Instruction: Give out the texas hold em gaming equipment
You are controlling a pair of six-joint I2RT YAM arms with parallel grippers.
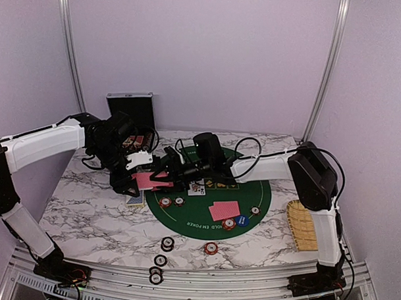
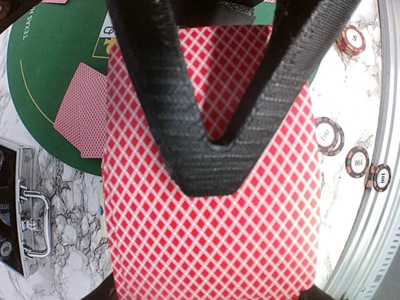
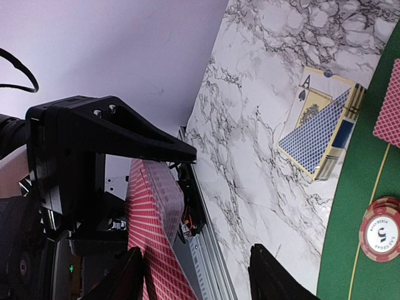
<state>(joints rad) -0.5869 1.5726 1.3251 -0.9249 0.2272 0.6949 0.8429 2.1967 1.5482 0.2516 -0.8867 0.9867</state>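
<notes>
A deck of pink-red-backed cards (image 2: 212,250) is clamped flat in the left gripper (image 2: 206,165), held over the left edge of the green felt mat (image 1: 255,198). Facing it, the right gripper (image 3: 203,281) is seen with jaws apart. The deck's edge seems to lie just beside one finger, though contact cannot be made out. Further right, face-down cards (image 1: 225,210) lie on the mat near a red chip (image 1: 229,223).
</notes>
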